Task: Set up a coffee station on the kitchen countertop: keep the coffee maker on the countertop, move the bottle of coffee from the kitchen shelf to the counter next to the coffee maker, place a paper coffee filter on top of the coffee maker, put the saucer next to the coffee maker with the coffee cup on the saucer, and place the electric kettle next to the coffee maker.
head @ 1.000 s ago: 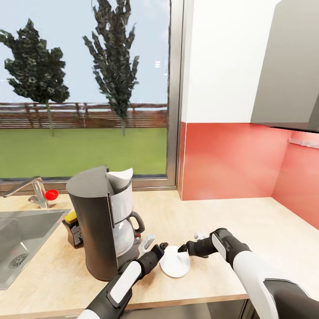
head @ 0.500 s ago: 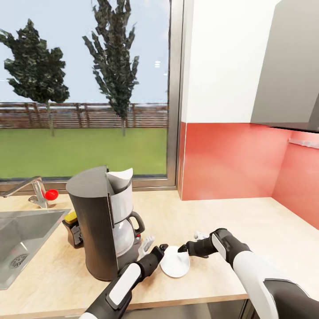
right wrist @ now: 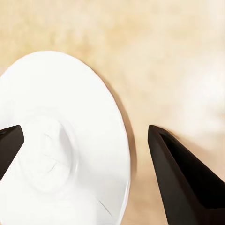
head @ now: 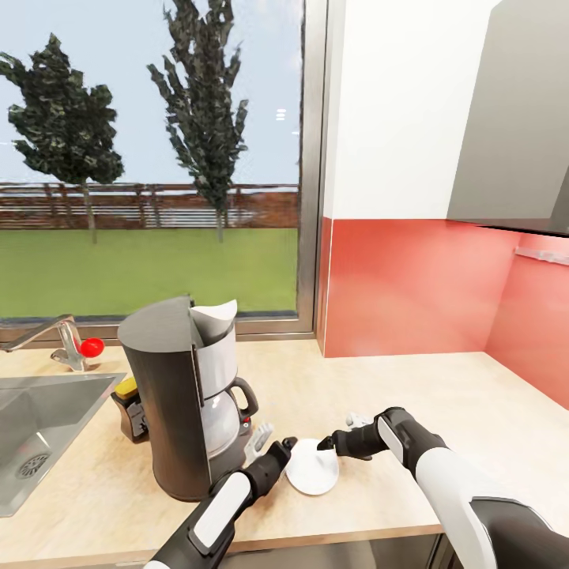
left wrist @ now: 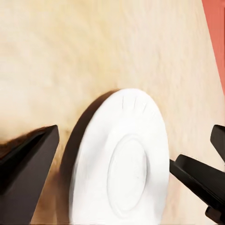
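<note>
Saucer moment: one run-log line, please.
saucer: on countertop, empty | left end effector: open beside it | right end effector: open | coffee maker: adjacent

Bright, even daylight fills the head view, coming from the large window (head: 158, 158) at upper left; the render is crisp with little glare. The coffee maker (head: 178, 395) throws only a soft, faint shadow on the table (head: 442, 395). In the left wrist view the saucer (left wrist: 124, 164) casts a dark shadow along one edge, and the table grain looks smeared. The right wrist view's saucer (right wrist: 61, 140) nearly blows out to white.
</note>
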Available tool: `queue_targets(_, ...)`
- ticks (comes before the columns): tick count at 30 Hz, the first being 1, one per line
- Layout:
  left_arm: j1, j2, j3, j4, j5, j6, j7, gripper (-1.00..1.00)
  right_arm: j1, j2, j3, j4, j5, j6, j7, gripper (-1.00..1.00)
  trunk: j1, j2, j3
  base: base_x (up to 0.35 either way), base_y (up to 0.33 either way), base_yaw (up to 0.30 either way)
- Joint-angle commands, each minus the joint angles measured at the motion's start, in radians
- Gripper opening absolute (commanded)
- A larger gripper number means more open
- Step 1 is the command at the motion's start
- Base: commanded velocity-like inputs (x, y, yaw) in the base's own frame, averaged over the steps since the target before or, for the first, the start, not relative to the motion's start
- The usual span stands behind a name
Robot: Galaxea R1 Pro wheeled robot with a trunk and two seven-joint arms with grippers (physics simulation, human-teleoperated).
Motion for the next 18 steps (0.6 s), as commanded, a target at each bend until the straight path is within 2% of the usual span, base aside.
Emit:
queue_targets(1, -0.001, 0.0, 0.0, -0.001, 0.004, -0.003, 0.009, 1.0, 0.0, 0.0, -0.002, 0.0, 0.007, 0.008, 0.001, 1.0, 0.001, -0.001, -0.002, 0.0, 0.0, 0.0)
queue_targets(12, 0.0, 0.0, 0.0, 0.003, 0.004, -0.011, 0.008, 1.0, 0.0, 0.0, -0.002, 0.0, 0.007, 0.008, 0.001, 1.0, 0.001, -0.001, -0.002, 0.0, 0.0, 0.0)
queue_targets(18, 0.0, 0.0, -0.001, 0.003, 0.004, -0.013, 0.009, 1.0, 0.0, 0.0, -0.002, 0.001, 0.007, 0.008, 0.001, 1.0, 0.001, -0.001, -0.002, 0.072, 0.0, 0.0)
